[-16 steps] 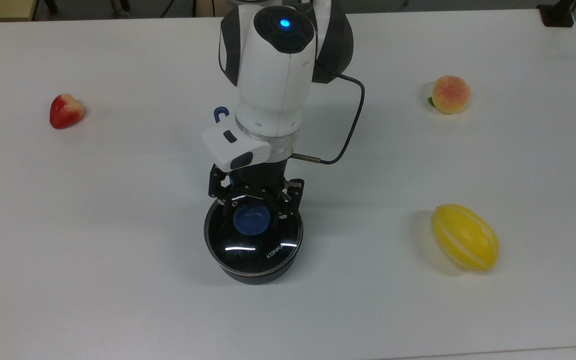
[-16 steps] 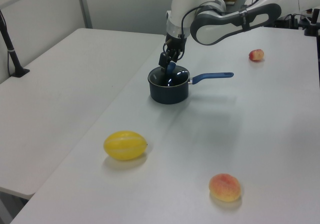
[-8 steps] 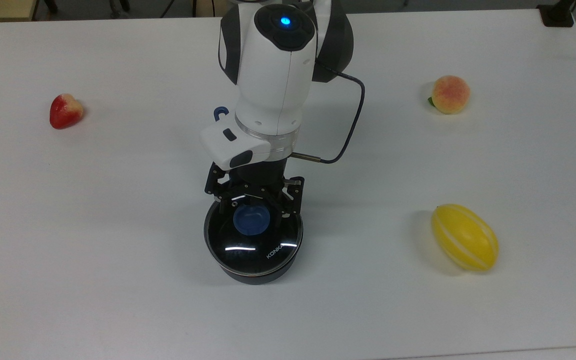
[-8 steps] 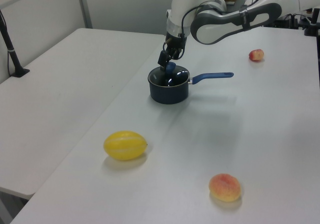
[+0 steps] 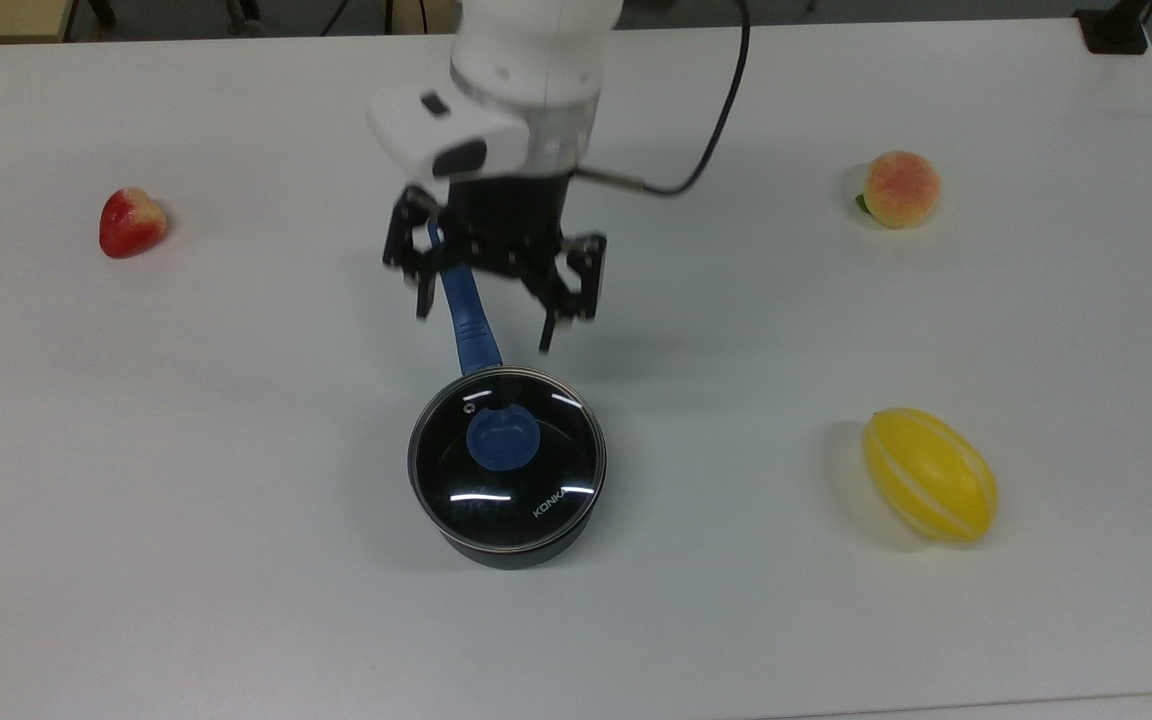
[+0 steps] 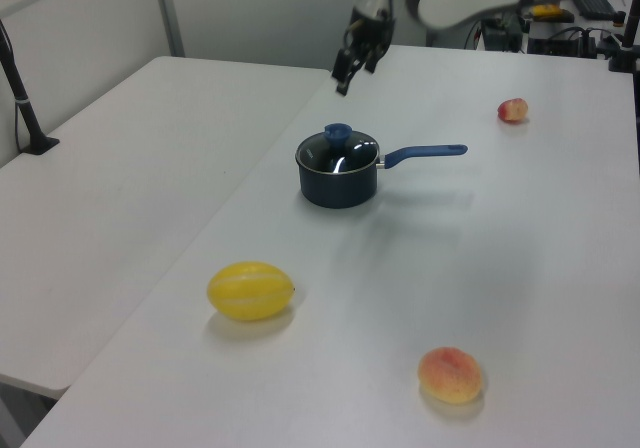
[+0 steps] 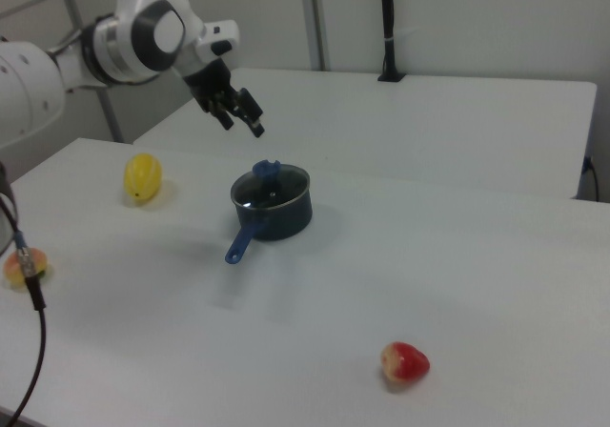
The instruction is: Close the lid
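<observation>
**Glass lid sitting on the pot**

Low in the top view's centre, the round glass lid (image 5: 507,462), metal-rimmed with a blue knob, is resting on the black saucepan (image 5: 511,545). Farther up, the pincer (image 5: 484,331) is hanging released, empty, above the white worktop (image 5: 186,450).

Arm (image 5: 526,60): the top view's upper edge cuts it off above the wrist; you see no base.
Saucepan handle (image 5: 466,320): its far end is hidden behind the gripper (image 5: 484,330) in the top view.
Peach (image 7: 14,267): partly covered by the arm's cable near the right view's left edge.
</observation>
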Robot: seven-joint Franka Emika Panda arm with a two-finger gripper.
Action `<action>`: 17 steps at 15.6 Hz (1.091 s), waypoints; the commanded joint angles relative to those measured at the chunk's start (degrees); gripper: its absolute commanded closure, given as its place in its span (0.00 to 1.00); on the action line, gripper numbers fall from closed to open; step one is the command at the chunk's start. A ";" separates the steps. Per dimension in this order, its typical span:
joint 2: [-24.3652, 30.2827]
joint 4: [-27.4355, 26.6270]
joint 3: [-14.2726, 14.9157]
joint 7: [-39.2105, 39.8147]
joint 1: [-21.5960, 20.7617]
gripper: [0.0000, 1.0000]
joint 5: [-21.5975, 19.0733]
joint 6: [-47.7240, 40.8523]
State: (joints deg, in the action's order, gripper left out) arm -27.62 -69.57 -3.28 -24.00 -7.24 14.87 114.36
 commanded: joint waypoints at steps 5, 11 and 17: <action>22.59 -18.92 0.46 -1.32 -0.05 0.00 -7.13 -16.69; 29.99 -26.58 2.21 6.22 -0.49 0.00 -13.72 -19.70; 29.46 -25.97 7.32 22.50 -0.93 0.00 -16.63 -18.21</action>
State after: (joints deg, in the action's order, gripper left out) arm 0.67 -93.64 2.30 -6.17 -7.05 -0.63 94.13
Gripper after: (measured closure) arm 0.000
